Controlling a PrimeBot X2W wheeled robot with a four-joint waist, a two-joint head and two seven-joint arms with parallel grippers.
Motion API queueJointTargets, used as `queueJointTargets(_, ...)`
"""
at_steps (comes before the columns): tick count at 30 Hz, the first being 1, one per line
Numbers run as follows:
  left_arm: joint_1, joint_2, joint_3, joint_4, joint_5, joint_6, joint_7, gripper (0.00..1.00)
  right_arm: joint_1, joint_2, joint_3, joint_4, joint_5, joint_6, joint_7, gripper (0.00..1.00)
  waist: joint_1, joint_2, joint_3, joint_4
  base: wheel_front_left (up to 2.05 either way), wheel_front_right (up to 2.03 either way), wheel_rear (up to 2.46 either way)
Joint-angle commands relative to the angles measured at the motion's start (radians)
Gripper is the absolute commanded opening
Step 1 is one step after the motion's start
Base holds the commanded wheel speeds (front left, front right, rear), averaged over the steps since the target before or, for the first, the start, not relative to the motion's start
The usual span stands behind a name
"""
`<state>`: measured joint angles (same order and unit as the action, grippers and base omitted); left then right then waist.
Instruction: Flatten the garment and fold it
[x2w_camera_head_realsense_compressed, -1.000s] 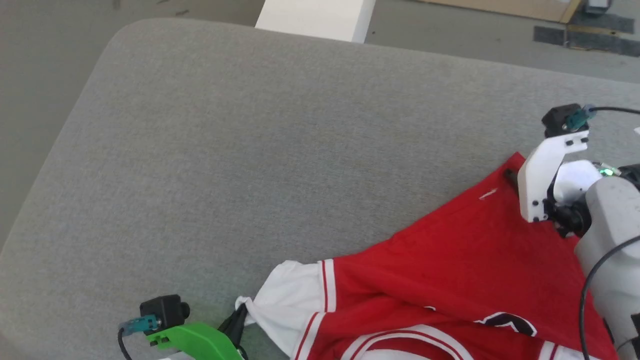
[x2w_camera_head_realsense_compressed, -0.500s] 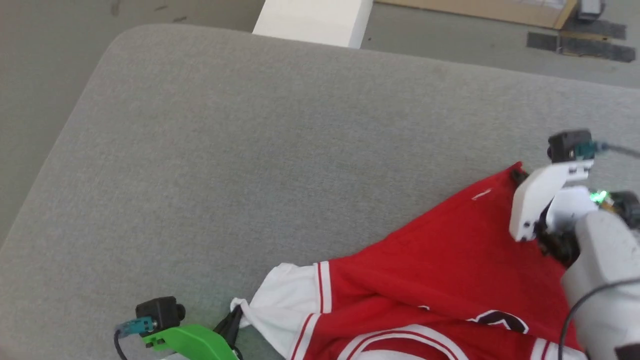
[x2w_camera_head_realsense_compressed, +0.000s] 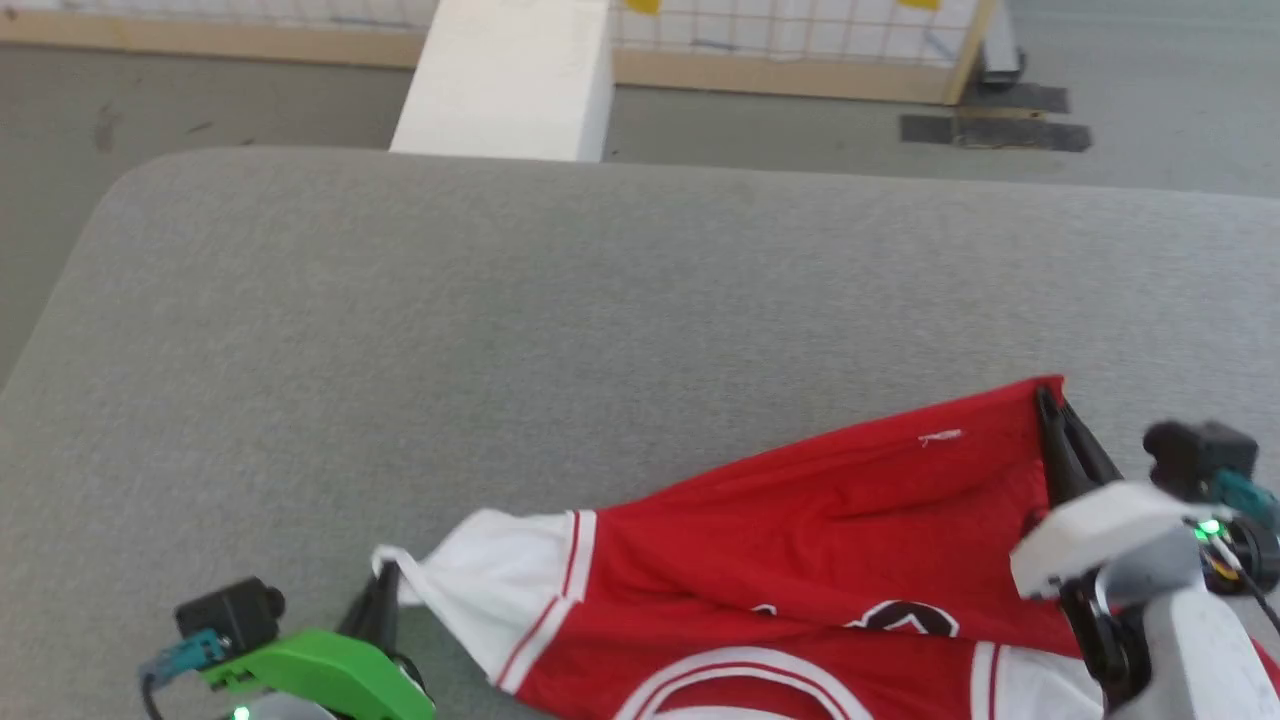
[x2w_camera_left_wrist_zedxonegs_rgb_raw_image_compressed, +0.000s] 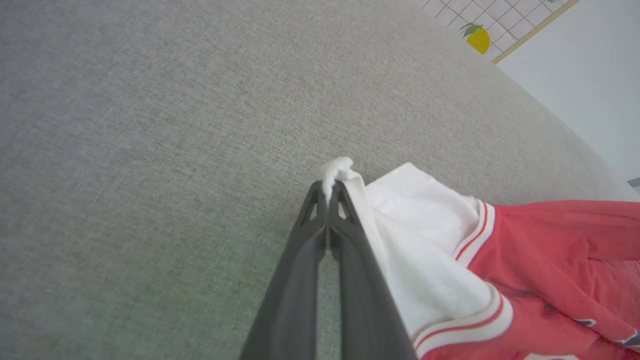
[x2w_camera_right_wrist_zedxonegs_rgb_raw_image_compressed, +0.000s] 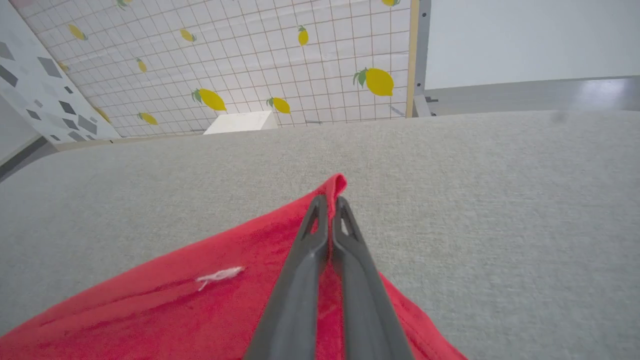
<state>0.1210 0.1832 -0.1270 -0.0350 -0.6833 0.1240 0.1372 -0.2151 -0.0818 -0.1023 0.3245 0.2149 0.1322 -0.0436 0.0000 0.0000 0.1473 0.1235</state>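
Red garment (x2w_camera_head_realsense_compressed: 850, 520) lies bunched toward near edge of grey bench (x2w_camera_head_realsense_compressed: 500, 300), right of centre, black print partly folded under. Left gripper (x2w_camera_left_wrist_zedxonegs_rgb_raw_image_compressed: 327, 190) fingers pinched on white sleeve tip. Right gripper (x2w_camera_right_wrist_zedxonegs_rgb_raw_image_compressed: 328, 202) fingers closed on red hem corner. Risk: thin pinches slip under uneven pull, leaving creases. Wide bare bench toward far edge and far-left corner for spreading.

A grey fabric-covered table (x2w_camera_head_realsense_compressed: 400, 300); beyond it a white block (x2w_camera_head_realsense_compressed: 505, 80), a lemon-patterned grid wall (x2w_camera_right_wrist_zedxonegs_rgb_raw_image_compressed: 250, 50), grey floor (x2w_camera_head_realsense_compressed: 200, 110).
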Motion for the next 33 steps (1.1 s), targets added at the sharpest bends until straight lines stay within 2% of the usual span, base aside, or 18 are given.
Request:
queueJointTargets(1, -0.025, 0.003, 0.011, -0.017, 0.011, -0.002, -0.019, 0.00, 0.037, 0.008, -0.010, -0.041, 0.010, -0.002, 0.002, 0.00, 0.0000, 0.0000, -0.038, -0.049, 0.00, 0.00, 0.00)
queueJointTargets(8, -0.157, 0.015, 0.034, -0.073, 0.006, -0.029, -0.054, 0.00, 0.131, 0.019, -0.053, -0.277, -0.018, -0.002, 0.103, 0.00, 0.0000, 0.0000, -0.051, -0.085, 0.00, 0.00, 0.00)
queueJointTargets(12, -0.292, 0.029, 0.034, -0.083, -0.010, -0.039, -0.012, 0.00, 0.095, -0.025, -0.055, -0.402, -0.044, -0.002, 0.197, 0.00, 0.0000, 0.0000, -0.037, -0.102, 0.00, 0.00, 0.00)
queueJointTargets(17, -0.518, 0.042, 0.046, -0.057, -0.035, -0.032, 0.055, 0.00, -0.044, -0.130, -0.005, -0.481, -0.058, -0.002, 0.346, 0.00, 0.0000, 0.0000, 0.022, -0.129, 0.00, 0.00, 0.00)
queueJointTargets(21, -0.718, 0.047, 0.064, -0.012, -0.045, -0.014, 0.083, 0.00, -0.217, -0.204, 0.058, -0.471, -0.046, -0.002, 0.427, 0.00, 0.0000, 0.0000, 0.098, -0.153, 0.00, 0.00, 0.00)
queueJointTargets(25, -0.926, 0.038, 0.090, 0.048, -0.053, 0.008, 0.077, 0.00, -0.403, -0.252, 0.122, -0.418, -0.036, -0.002, 0.460, 0.00, 0.0000, 0.0000, 0.182, -0.170, 0.00, 0.00, 0.00)
queueJointTargets(29, -1.123, 0.045, 0.114, 0.116, -0.040, 0.026, 0.047, 0.00, -0.587, -0.274, 0.181, -0.338, -0.040, -0.002, 0.459, 0.00, 0.0000, 0.0000, 0.254, -0.184, 0.00, 0.00, 0.00)
queueJointTargets(33, -1.311, 0.053, 0.140, 0.186, -0.017, 0.035, -0.021, 0.00, -0.770, -0.271, 0.215, -0.240, -0.089, -0.002, 0.410, 0.00, 0.0000, 0.0000, 0.308, -0.192, 0.00, 0.00, 0.00)
